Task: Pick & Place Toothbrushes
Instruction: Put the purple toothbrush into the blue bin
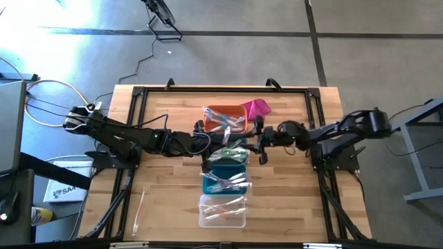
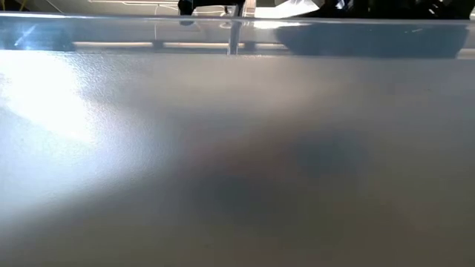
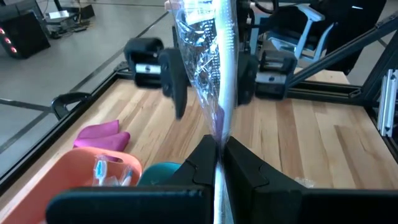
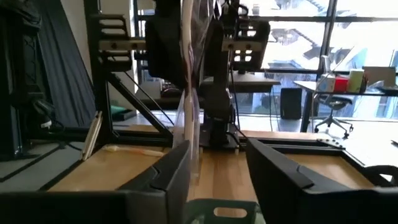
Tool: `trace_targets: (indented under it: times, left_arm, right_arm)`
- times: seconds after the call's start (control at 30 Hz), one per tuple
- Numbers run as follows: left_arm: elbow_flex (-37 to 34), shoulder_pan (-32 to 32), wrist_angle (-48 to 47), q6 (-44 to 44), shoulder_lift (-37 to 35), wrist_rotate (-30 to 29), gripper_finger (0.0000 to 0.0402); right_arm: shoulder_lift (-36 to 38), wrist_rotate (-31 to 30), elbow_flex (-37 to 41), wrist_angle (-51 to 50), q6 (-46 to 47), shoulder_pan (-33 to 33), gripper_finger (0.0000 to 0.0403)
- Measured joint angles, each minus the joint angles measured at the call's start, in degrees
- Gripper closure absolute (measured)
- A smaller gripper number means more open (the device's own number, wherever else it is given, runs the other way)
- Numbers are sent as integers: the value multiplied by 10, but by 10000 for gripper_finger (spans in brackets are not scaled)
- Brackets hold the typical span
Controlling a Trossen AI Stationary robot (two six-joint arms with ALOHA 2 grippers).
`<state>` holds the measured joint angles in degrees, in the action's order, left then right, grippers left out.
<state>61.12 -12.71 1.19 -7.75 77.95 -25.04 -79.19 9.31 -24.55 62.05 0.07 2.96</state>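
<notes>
The left gripper [image 3: 219, 163] is clenched on a wrapped toothbrush [image 3: 208, 56] held upright mid-table, above the row of bins [image 1: 224, 173], facing the right gripper [image 4: 214, 171], whose fingers stand apart, still short of it (a handover, probably). Most toothbrushes already lie binned [image 1: 225, 122]; one remains loose on the table [image 1: 140, 207].

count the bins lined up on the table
4, in a row down the middle: orange bin farthest, grey bin, teal bin, clear bin nearest. The arms partly cover the grey one.
</notes>
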Motion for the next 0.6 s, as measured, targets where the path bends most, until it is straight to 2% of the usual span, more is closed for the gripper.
trace_targets:
  times: [0.13, 0.33, 0.6]
  left_arm:
    - [0, 0, 1, 0, 6, 0, 391]
    - [0, 0, 2, -5, 17, -1, 391]
    - [1, 0, 28, -5, 34, -2, 391]
  right_arm:
    - [-44, 4, -34, 0, 15, -5, 236]
    - [-95, 73, -78, 0, 34, -13, 230]
    - [-122, 69, -102, -6, 33, -20, 229]
